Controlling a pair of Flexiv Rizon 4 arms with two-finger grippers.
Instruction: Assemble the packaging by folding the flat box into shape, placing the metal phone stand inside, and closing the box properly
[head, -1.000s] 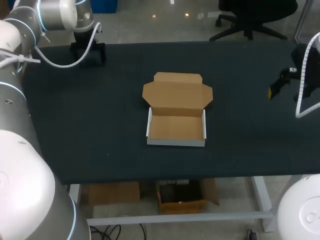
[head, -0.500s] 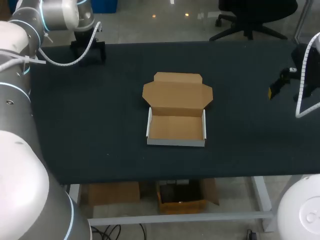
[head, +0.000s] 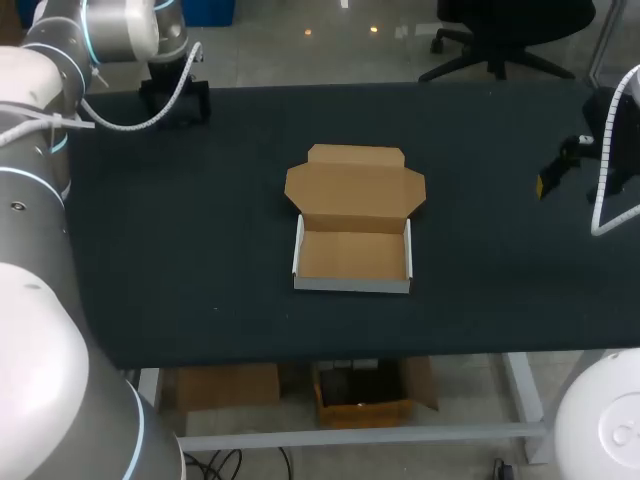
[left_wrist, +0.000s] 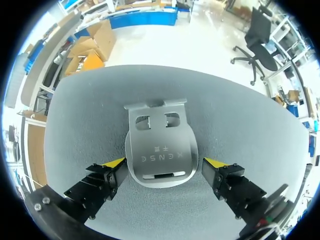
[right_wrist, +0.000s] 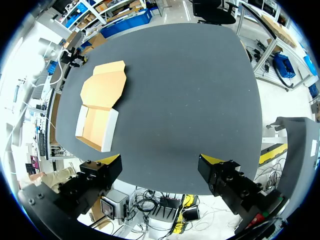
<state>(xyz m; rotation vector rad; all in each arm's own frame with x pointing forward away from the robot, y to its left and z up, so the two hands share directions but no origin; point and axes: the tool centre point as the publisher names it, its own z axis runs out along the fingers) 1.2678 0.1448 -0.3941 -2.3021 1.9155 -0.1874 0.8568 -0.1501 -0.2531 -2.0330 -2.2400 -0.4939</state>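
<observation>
The left end effector (left_wrist: 164, 162) straddled the metal phone stand (left_wrist: 159, 150), fingers apart, seemingly ready to grip it for the open box (head: 352, 255); the right end effector (right_wrist: 160, 160) likewise gaped.

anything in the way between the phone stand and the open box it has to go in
Nothing visible. The metal phone stand lies flat between the left gripper's open fingers near the far left corner of the table; the box sits open in the middle, lid folded back, with only bare surface between them.
</observation>
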